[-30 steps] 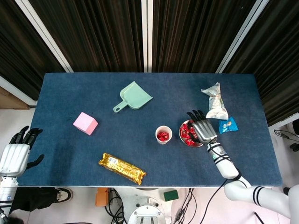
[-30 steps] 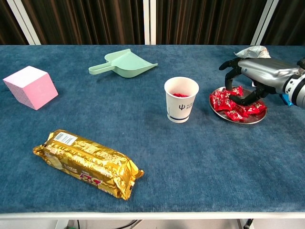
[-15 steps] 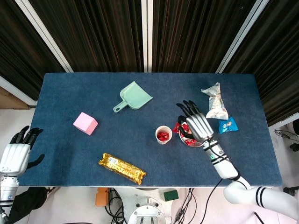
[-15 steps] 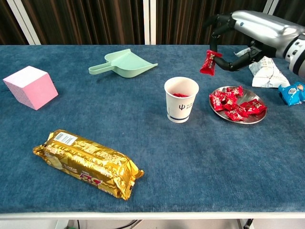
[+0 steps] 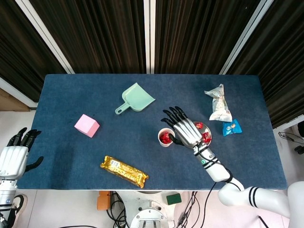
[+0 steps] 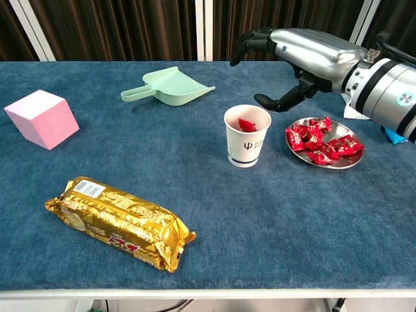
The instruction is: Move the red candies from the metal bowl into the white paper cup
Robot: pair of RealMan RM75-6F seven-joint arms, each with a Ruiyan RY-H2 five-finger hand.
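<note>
Half a second ago the right hand (image 6: 305, 58) pinched a red candy in the air beside the cup; now its fingers are spread and empty above the white paper cup (image 6: 247, 135), and a candy (image 6: 247, 125) sits inside the cup near its rim. More red candies (image 6: 323, 144) lie piled in the metal bowl (image 6: 340, 162), which stands just right of the cup on the blue table (image 6: 273, 221) — apart from it, not touching. From the head view the right hand (image 5: 184, 131) covers the gap between the cup (image 5: 165, 138) and the bowl (image 5: 205, 134).

Beyond the bowl lie a white snack packet (image 5: 218, 102) and a small blue packet (image 5: 232, 127). A green dustpan (image 6: 168, 87) rests toward the table's far side, a pink cube (image 6: 41, 118) at the left, and a gold biscuit pack (image 6: 119, 221) near the front edge. The left hand (image 5: 15, 156) hangs off the table's left end — open, fingers apart, holding nothing.
</note>
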